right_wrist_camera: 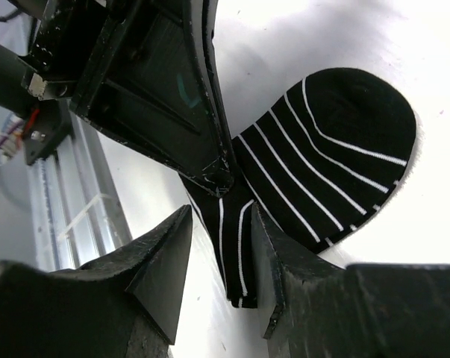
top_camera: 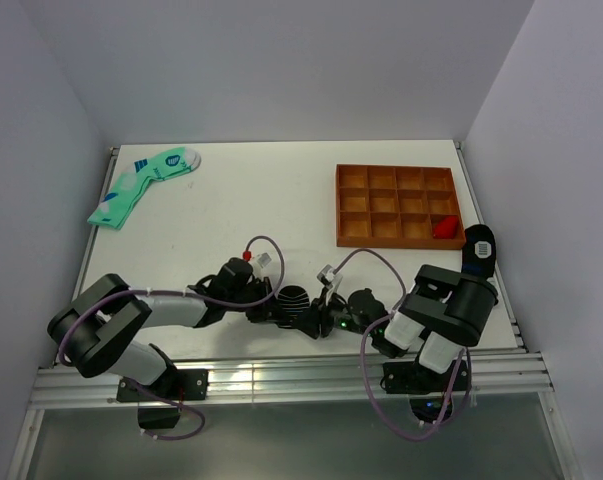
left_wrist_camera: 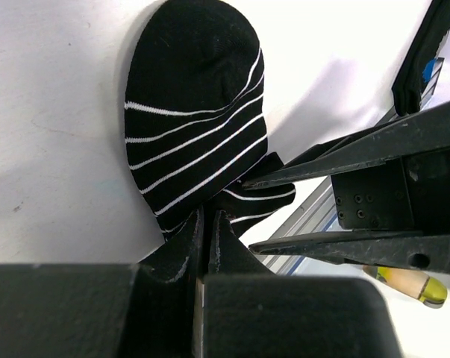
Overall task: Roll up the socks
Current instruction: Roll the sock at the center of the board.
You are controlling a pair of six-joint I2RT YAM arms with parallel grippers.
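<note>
Bench [top_camera: 281,200]: white, walled on three sides; both arms reach in low over its near edge.
Tray [top_camera: 339,205]: orange-brown grid of compartments at the far right of the bench, well apart from the arms.
Mint-green socks [top_camera: 141,185]: lie flat at the far left corner, nothing touching them.
Socks [left_wrist_camera: 191,112]: black with thin white cross stripes, lying on the bench near its front edge, between the two end effectors.
Socks, long axis: in the left wrist view it runs from the left fingers away up the frame. The rounded toe is at the far end and the narrow bunched end is at the fingertips. The stripes lie across this axis.
Left end effector [left_wrist_camera: 207,224]: fingers drawn almost together, only a slit between them, pinching the narrow end of the socks.
Right end effector [right_wrist_camera: 221,216]: fingers parted a moderate way, straddling the same narrow end from the opposite side, with the fabric in the gap. The left fingertip sits just above that gap.
Red item [top_camera: 444,227]: small, in the tray's near right corner compartment.
</note>
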